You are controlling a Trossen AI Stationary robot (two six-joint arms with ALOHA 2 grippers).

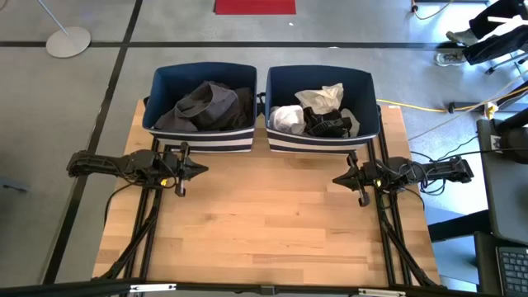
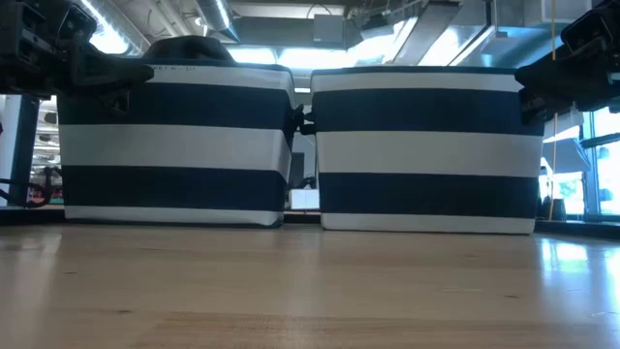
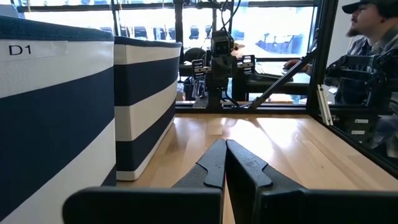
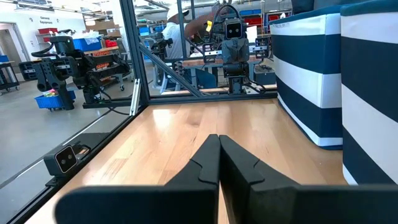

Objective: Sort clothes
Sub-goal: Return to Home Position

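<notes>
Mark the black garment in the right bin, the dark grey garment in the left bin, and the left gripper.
black garment (image 1: 328, 125): high view, middle of the crumpled heap.
dark grey garment (image 1: 203, 104): high view, on its top fold.
left gripper (image 1: 200, 170): high view, at the shut fingertips.

From above, we look straight down on the whole table (image 1: 272, 239). Our low view sits at table height, close to the surface, facing the striped fronts of the left bin (image 2: 174, 136) and right bin (image 2: 426, 136). Past the left end effector (image 3: 224, 163) we look level across the table toward the right arm (image 3: 221, 68); past the right end effector (image 4: 219, 158), toward the left arm (image 4: 234, 56). All four views share the bins.
</notes>
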